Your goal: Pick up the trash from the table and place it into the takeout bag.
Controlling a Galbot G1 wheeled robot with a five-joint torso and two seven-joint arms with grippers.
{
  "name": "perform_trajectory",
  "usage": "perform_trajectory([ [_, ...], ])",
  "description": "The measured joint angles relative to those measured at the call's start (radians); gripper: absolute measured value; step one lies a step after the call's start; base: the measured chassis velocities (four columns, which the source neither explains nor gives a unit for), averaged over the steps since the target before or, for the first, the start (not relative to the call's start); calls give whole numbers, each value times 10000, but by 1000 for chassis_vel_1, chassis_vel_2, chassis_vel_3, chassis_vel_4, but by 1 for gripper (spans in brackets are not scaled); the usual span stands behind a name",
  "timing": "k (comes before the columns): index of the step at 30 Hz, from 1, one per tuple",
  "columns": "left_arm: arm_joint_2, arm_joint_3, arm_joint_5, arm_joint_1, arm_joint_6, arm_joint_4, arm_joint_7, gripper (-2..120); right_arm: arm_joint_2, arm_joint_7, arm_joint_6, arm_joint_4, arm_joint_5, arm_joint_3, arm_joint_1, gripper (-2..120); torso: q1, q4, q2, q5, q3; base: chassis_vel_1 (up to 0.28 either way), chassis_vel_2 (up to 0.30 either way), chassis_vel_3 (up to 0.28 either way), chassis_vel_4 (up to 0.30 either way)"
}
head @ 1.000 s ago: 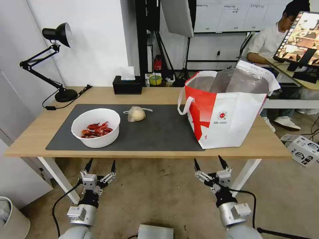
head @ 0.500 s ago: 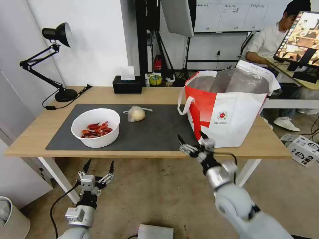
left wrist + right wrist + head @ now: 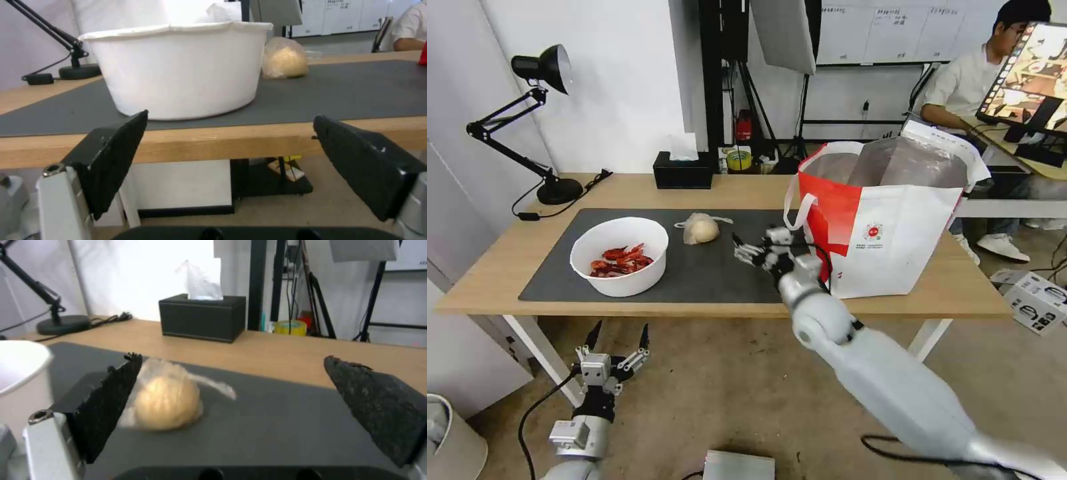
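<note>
The trash on the table is a white bowl of red crayfish shells and a beige bun in a clear bag, both on the dark grey mat. The takeout bag stands open at the mat's right end. My right gripper hovers open over the mat between bun and bag. In the right wrist view the bun lies ahead, close to one finger of the open gripper. My left gripper hangs open below the table's front edge, facing the bowl.
A black tissue box sits at the table's back edge and a black desk lamp at the back left. The bag's white handle hangs toward the mat. A person sits at a desk behind the bag.
My right arm has swung up from below the table's front edge, out over the mat and leftward toward the bun. The left gripper has shifted slightly sideways.
</note>
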Motion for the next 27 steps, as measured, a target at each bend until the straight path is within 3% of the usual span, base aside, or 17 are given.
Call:
perform_trajectory([
  [12,26,-76,-70,-119,-1,110,-18,100,1315,218,-26,-2236,642,-1371,1154,100,-1,-1,0,1,0,0,0,0,0],
  [27,-26,-102,-102,-151,-87,164,-27,100,2925,-70,109,-5062,529,-1919,2186,100,-2,0,0,2,-1,0,0,0,0],
])
